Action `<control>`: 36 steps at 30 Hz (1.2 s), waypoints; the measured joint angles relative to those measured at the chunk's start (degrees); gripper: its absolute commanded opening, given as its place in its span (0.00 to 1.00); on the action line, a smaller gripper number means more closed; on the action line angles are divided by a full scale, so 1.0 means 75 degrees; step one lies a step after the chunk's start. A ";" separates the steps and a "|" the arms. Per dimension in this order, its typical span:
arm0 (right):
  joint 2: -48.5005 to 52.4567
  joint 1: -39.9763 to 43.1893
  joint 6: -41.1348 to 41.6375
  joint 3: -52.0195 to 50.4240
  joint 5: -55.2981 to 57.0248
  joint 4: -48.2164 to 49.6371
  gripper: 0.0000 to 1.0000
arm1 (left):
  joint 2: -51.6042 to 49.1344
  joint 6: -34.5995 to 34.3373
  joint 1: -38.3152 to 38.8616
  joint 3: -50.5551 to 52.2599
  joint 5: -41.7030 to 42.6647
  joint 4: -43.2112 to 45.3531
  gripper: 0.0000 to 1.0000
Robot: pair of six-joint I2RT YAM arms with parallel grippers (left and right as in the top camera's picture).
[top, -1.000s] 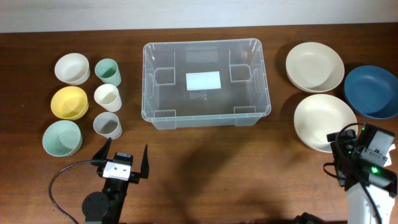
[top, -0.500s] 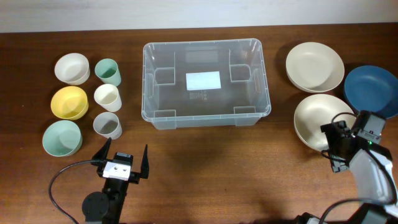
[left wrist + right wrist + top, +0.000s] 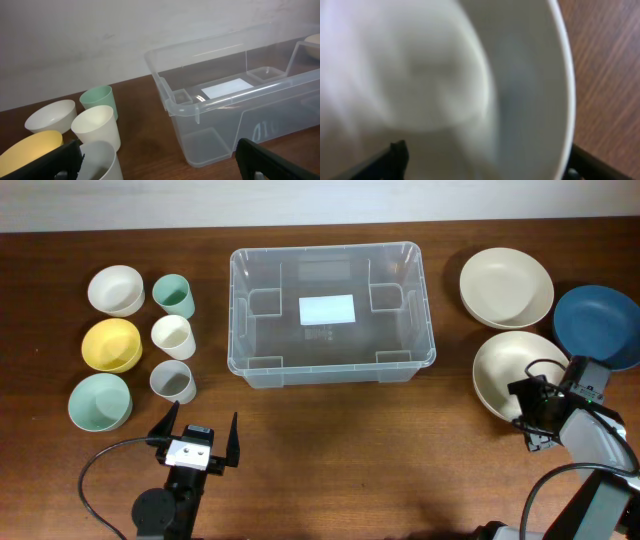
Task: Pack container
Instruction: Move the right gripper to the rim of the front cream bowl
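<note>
Risk entry, bowl pick: we find the right gripper (image 3: 530,412) at the near edge of the cream bowl (image 3: 505,365) that sits just right of the container (image 3: 330,310), jaws spread wide with the bowl's wall before them and nothing clamped; we judge that a closure landing off the rim would pinch the smooth curved wall, so the bowl could squirt out, tip, or skid into the blue bowl (image 3: 598,325) farther right of the container. Left gripper (image 3: 197,442) sits in front of the container's left corner, jaws wide and empty. Container itself stands unpacked between the cups and the bowls. Not readable: the right wrist view is smeared, so we cannot tell whether a finger touches the rim or on which side of it each stands; the gripper itself covers that bowl's near edge overhead; the left wrist view cuts off the container's right end
</note>
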State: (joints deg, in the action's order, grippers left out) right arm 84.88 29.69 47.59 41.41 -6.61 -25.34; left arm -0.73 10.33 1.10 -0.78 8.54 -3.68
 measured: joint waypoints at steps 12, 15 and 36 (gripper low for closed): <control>0.0000 0.0000 0.0245 0.0003 0.0157 0.0131 0.84 | 0.0000 0.0000 0.0000 0.0000 0.0000 0.0000 1.00; 0.0015 0.0000 0.0259 0.0003 0.0187 0.0134 0.83 | 0.0000 0.0000 0.0000 0.0000 0.0000 0.0000 1.00; 0.0364 0.0000 0.0262 0.0003 0.0291 0.0125 0.33 | 0.0000 0.0000 0.0000 0.0000 0.0000 0.0000 1.00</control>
State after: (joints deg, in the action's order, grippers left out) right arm 87.61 29.69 49.56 41.43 -4.43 -24.40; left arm -0.73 10.33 1.10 -0.78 8.54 -3.68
